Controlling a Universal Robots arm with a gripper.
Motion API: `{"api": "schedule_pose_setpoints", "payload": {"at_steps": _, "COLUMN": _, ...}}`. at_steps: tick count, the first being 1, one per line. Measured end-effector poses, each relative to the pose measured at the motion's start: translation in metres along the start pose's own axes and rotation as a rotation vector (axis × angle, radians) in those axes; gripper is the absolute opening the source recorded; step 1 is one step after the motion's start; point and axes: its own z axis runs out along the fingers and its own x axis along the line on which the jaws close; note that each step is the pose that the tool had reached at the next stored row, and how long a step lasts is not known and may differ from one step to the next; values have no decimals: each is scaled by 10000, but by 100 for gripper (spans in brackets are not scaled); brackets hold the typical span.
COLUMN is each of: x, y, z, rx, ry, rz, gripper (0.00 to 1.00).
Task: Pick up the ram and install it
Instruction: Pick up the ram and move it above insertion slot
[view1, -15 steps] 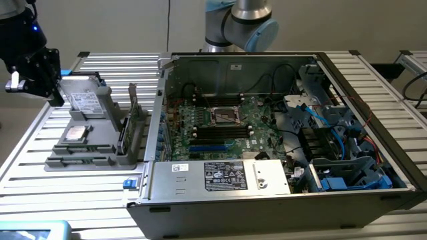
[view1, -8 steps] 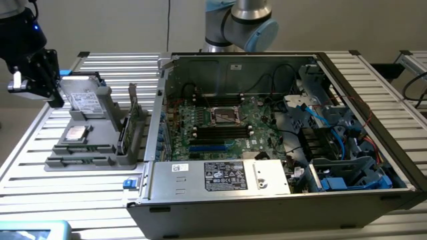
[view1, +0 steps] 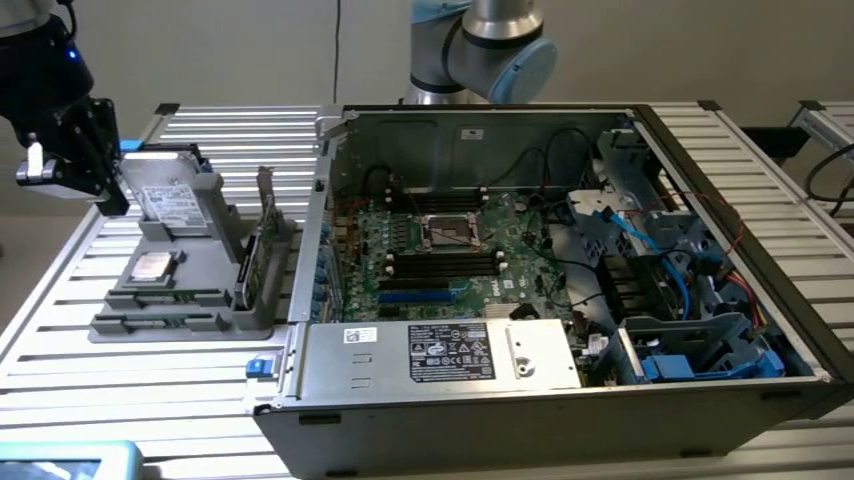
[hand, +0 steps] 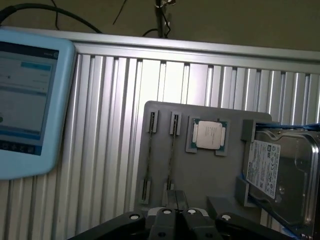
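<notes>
Grey plastic holder on the ribbed aluminium table carries the ram, a thin stick standing on edge in a slot just beside the processor. A second stick stands in the parallel slot, and a silver hard drive sits beyond the processor. The gripper hangs over the holder near one end of the ram, its fingers clenched together on nothing. To the exterior view's right of the holder lies the open computer case with its motherboard. A light-blue-framed screen rests on the table.
</notes>
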Motion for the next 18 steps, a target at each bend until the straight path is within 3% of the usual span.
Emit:
{"api": "schedule_pose_setpoints", "payload": {"at_steps": 3, "x": 0, "y": 0, "z": 1, "rx": -1, "ry": 1, "rz": 0, "gripper": 17}}
{"api": "schedule_pose_setpoints", "payload": {"at_steps": 7, "x": 0, "y": 0, "z": 34, "rx": 0, "ry": 8, "rz": -1, "gripper": 36}}
{"api": "schedule_pose_setpoints", "payload": {"at_steps": 18, "x": 45, "y": 2, "z": 229, "rx": 19, "ry": 23, "rz": 1, "gripper": 36}}
